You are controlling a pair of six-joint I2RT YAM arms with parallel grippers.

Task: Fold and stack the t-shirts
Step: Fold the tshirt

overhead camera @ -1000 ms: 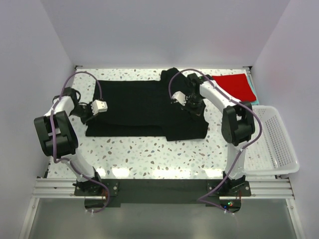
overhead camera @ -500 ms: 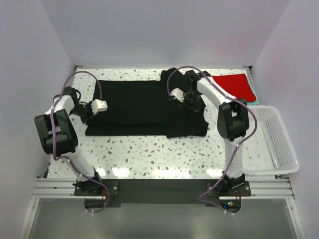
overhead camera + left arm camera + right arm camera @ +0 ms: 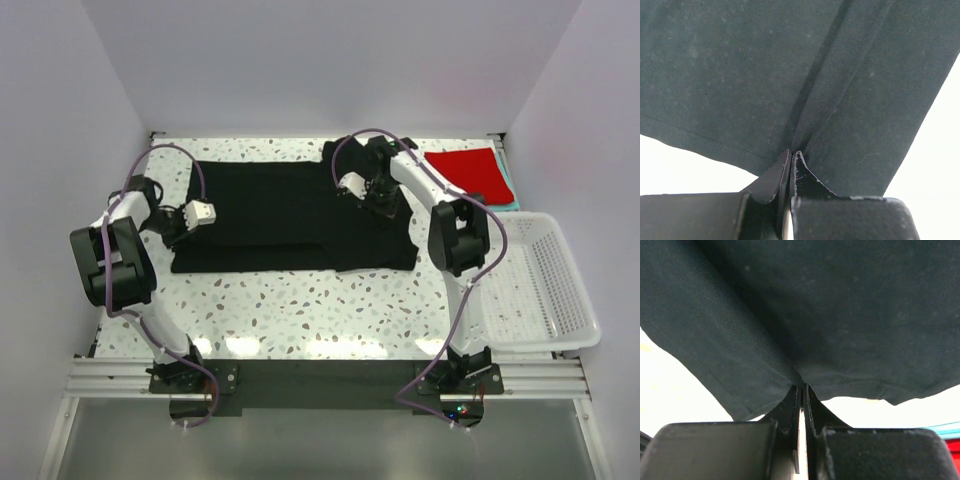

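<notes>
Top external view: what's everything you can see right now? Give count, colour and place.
black cloth t-shirt: one, black, spread across the middle of the table, its right part doubled over
red cloth t-shirt: one, bright red, folded at the far right corner
teal cloth t-shirt: one, teal, only an edge showing under the red one
white plastic mesh basket: one, white, at the table's right edge
speckled white table: one
left arm's fingers: shut on the black shirt's left edge
right arm's fingers: shut on its right part

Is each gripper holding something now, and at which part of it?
Both hold the black t-shirt. The left gripper pinches a crease by its stitched edge; the right gripper pinches lifted cloth near another stitched edge.
</notes>
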